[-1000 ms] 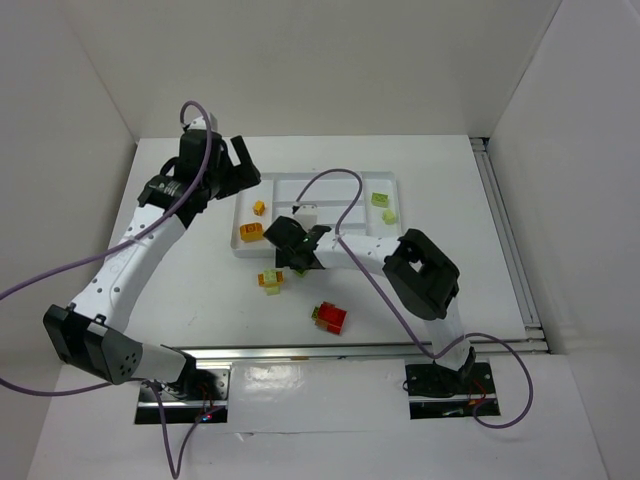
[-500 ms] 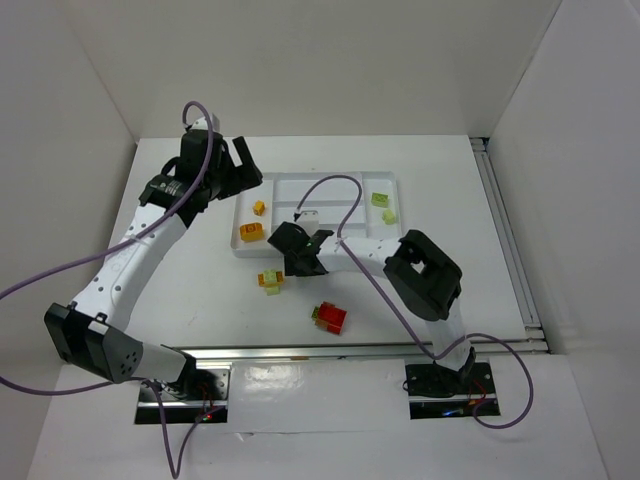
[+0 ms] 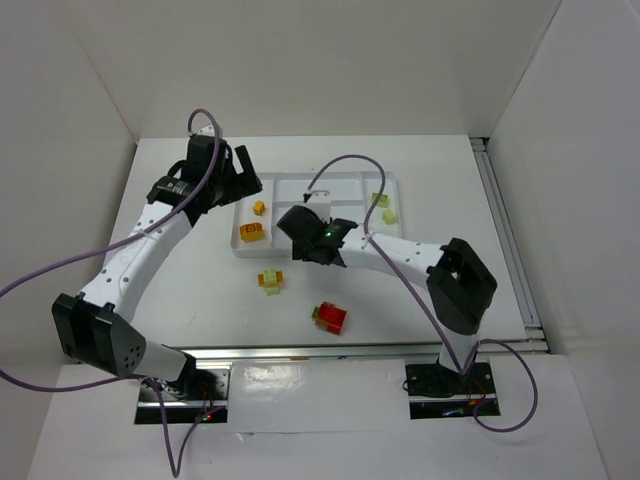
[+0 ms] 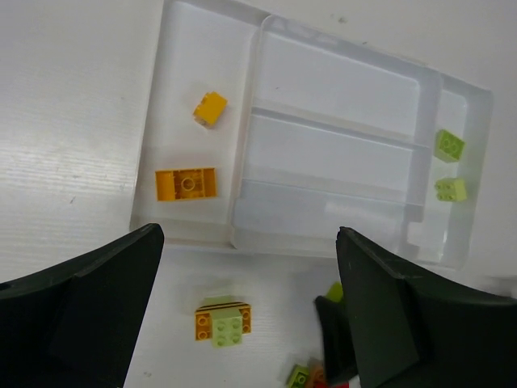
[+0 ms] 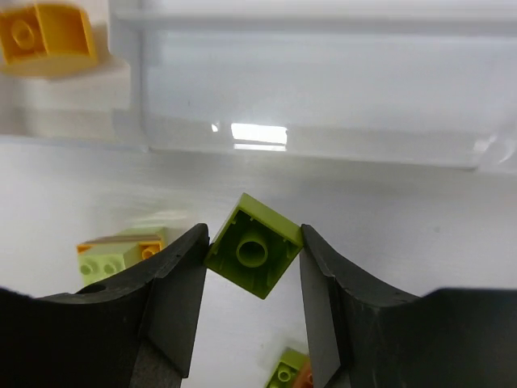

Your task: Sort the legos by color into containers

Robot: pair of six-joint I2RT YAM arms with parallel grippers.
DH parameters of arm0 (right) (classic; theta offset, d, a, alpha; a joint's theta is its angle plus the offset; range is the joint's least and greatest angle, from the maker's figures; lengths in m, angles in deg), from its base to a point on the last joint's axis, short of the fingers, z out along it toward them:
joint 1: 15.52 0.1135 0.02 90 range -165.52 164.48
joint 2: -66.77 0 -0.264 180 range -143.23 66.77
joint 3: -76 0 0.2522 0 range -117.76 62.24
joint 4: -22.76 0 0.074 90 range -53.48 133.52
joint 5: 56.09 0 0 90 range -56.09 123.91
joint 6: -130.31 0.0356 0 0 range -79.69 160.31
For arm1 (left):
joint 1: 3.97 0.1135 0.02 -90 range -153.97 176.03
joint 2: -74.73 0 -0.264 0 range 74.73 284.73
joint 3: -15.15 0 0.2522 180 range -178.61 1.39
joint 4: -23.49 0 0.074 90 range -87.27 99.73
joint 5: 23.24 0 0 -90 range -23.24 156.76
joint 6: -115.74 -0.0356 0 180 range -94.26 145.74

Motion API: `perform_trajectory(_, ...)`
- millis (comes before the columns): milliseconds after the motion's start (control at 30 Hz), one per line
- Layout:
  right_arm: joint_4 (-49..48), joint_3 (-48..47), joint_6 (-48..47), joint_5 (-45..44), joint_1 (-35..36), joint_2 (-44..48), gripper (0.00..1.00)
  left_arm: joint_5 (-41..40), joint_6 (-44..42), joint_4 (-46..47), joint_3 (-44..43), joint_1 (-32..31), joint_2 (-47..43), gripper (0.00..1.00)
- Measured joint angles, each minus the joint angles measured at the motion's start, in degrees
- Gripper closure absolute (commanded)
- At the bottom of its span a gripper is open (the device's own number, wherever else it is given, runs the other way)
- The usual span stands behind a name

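From above, the right gripper [image 3: 318, 240] had swung up from beside the mixed stack [image 3: 271, 280] to hang over the near edge of the tray [image 3: 300, 180], its arm stretched further out than a second earlier. The left gripper [image 3: 232, 180] hovered by the tray's left end, barely shifted. Two orange bricks [image 3: 252, 232] lay in the tray's left end section and two green bricks [image 3: 380, 199] in its right end section. A red-and-green cluster [image 3: 329, 317] sat further out on the tray's near side.

The left wrist view showed the left gripper [image 4: 242, 299] released, jaws wide and holding nothing, high by the tray's left end.

The right wrist view showed the change plainly. The right gripper [image 5: 254, 267], wider moments before, had clenched on a lime brick [image 5: 254, 255], held cornerwise with its underside to the camera, just in front of the tray's [image 5: 323, 81] near wall. One more green was therefore in hand, probably bound for the right end section.
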Motion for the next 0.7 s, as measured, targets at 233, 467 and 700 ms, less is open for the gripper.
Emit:
perform_trajectory(233, -2.3, -4.4, -7.0, 0.8, -12.2, 1.7, 0.61, 0.3, 1.5, -3.3, 10.5, 2.2, 1.7, 0.02)
perform_trajectory(467, -5.7, -19.5, -12.5, 3.5, -22.3, -11.2, 0.59, 1.0, 3.3, -6.7, 19.6, -4.8, -2.9, 0.03)
perform_trajectory(700, -5.5, -30.8, -15.0, 7.6, -26.4, -24.8, 0.48, 1.6, 5.0, -7.4, 22.1, -10.3, -6.4, 0.05)
